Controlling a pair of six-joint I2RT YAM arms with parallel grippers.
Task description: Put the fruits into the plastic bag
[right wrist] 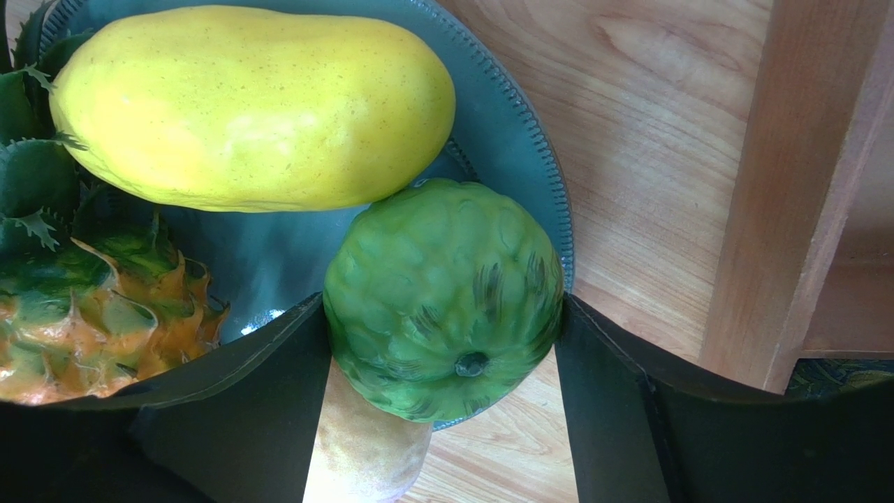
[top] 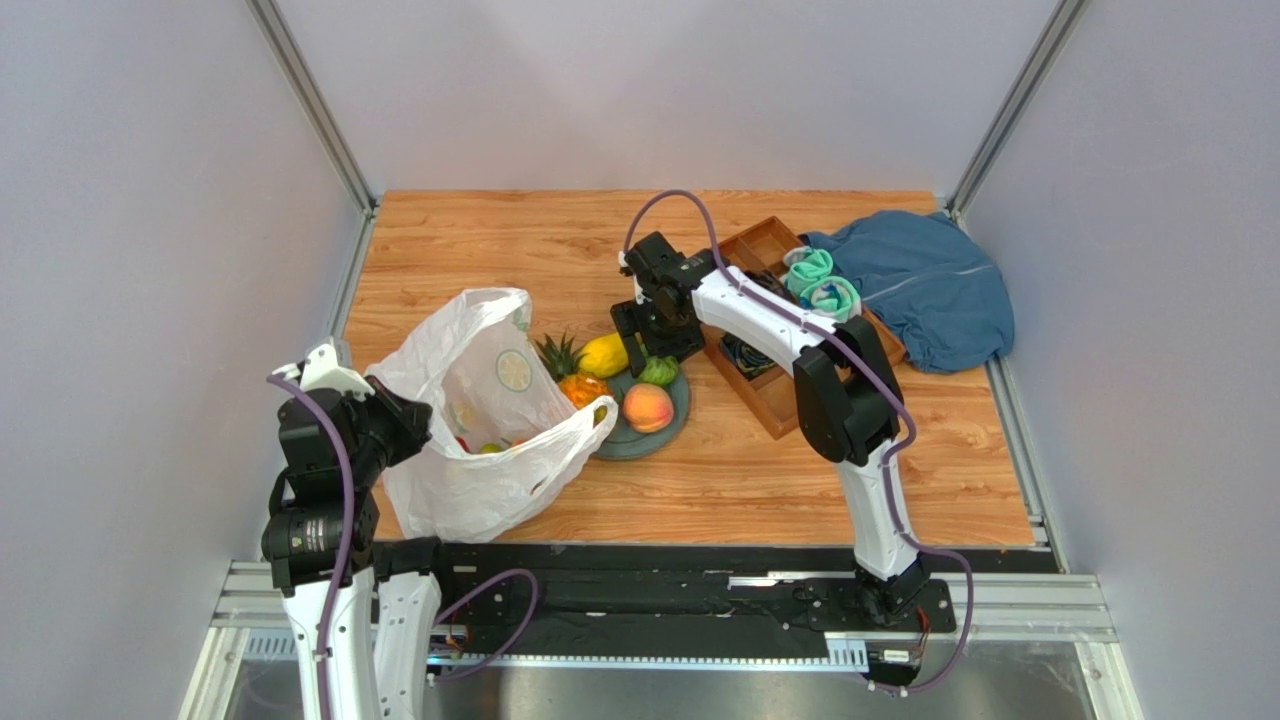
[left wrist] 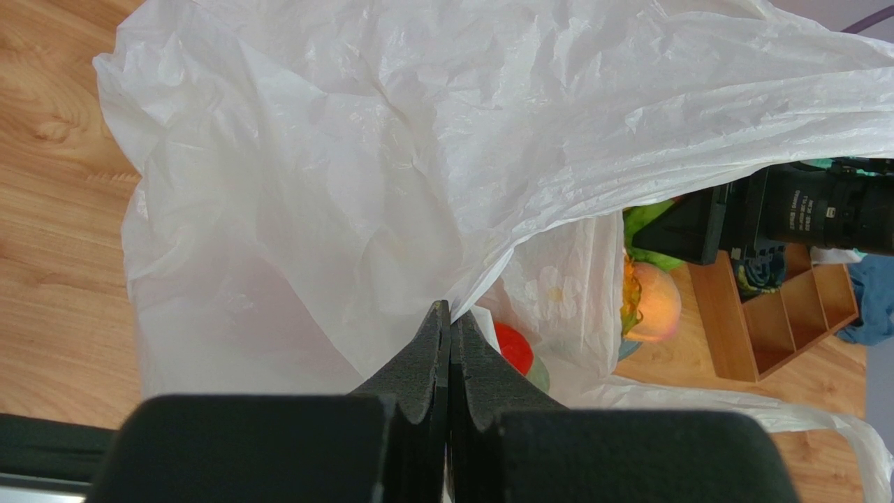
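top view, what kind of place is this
Probably a robot lab test cell, not a kitchen: plain grey panel walls, a wooden table, left arm and right arm bolted to a metal rail.

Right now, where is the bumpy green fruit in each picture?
Top external: green fruit on the plate's far side, under the right claw.
Left wrist: probably the green patch past the bag, mostly hidden by the right claw; not certain.
Right wrist: in the centre, held between the claw's fingers.
Shared landmark: the wooden box, to the fruit's right in every view.
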